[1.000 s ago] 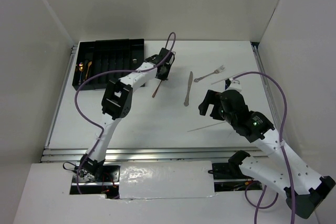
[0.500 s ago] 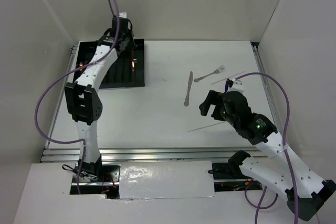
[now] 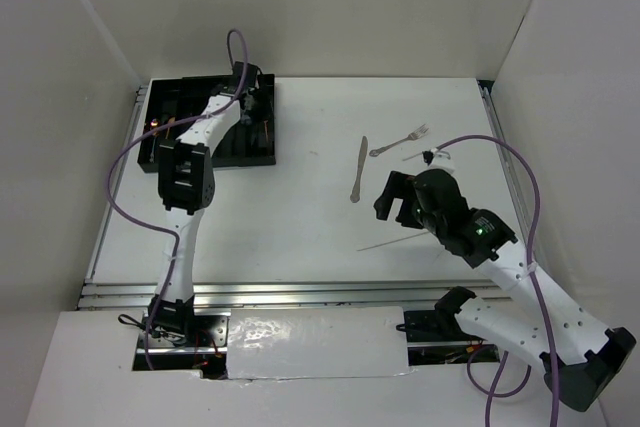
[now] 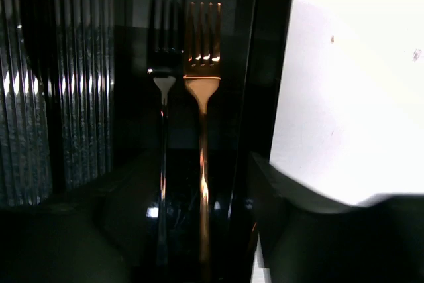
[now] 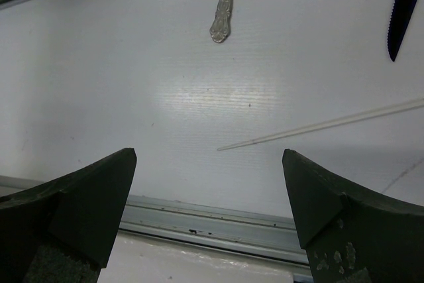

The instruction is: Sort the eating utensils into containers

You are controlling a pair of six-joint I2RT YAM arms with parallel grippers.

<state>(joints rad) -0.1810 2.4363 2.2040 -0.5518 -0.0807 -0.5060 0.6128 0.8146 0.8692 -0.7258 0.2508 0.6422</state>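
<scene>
Left arm is stretched over the black cutlery tray (image 3: 190,87) in the upper left of the overhead view, with the left gripper (image 3: 258,115) above the tray's right end. The left wrist cam shows a copper fork (image 4: 202,130) lying flat in a slot, tines toward the top of the frame, right beside a black fork (image 4: 162,137) pointing the same way. The claw looks released: the jaws stand apart either side of the copper handle and aren't pinching it, though it's pretty dark down there.

Right gripper (image 5: 209,164) hangs over bare white table (image 3: 300,207) right of centre, jaws spread wide, nothing between them. A silver knife (image 3: 358,169) and a silver fork (image 3: 400,140) lie near each other in the upper middle of the overhead shot, well apart from the tray. A thin pale stick (image 5: 318,124) lies just beyond the right fingers, and a dark serrated blade (image 5: 401,11) pokes into that wrist view's upper right corner.
</scene>
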